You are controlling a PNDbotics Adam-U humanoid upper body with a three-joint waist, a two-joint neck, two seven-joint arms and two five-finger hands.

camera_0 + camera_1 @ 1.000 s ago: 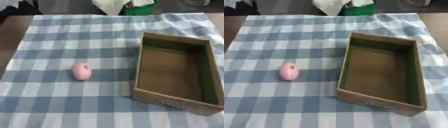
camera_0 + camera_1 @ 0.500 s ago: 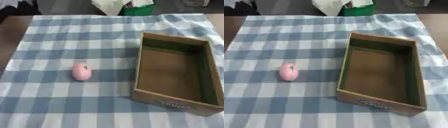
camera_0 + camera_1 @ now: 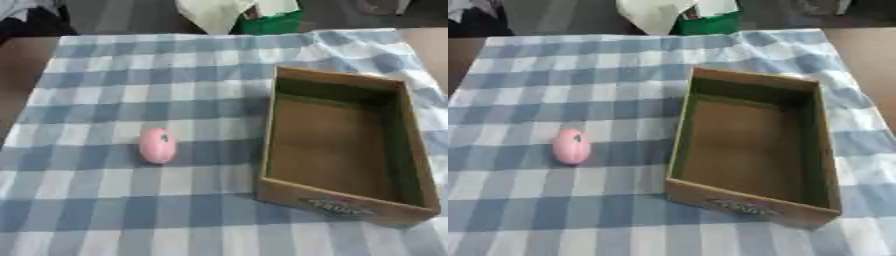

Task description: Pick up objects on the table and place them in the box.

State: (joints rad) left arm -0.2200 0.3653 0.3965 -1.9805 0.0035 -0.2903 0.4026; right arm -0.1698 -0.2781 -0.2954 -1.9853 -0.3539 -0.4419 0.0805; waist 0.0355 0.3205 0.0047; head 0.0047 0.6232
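One checked cloth (image 3: 131, 210), in blue and white squares, covers nearly the whole table (image 3: 17, 75), whose dark brown top shows only as a strip along the left edge and at the far right corner. The cloth lies mostly flat but bunches into soft folds at its far right corner, just behind the box.

On the right half of the cloth sits an open cardboard box (image 3: 267, 130), roughly square and turned slightly askew. Its brown floor is visible, a greenish tint runs along the inner walls, and a printed label, too blurred to read, marks the near outer wall. Nothing can be seen lying inside it.

Left of the box and well apart from it, a small pink round object (image 3: 157, 145) rests on the cloth about level with the middle of the box's left wall. It has a tiny dark green speck near its far side. It touches nothing but the cloth.

Beyond the far edge of the cloth, a pale crumpled mass (image 3: 651, 14) leans against a green container (image 3: 710, 22) that holds something white.

Neither of the robot's hands appears in either eye view, so the state of their fingers cannot be told.
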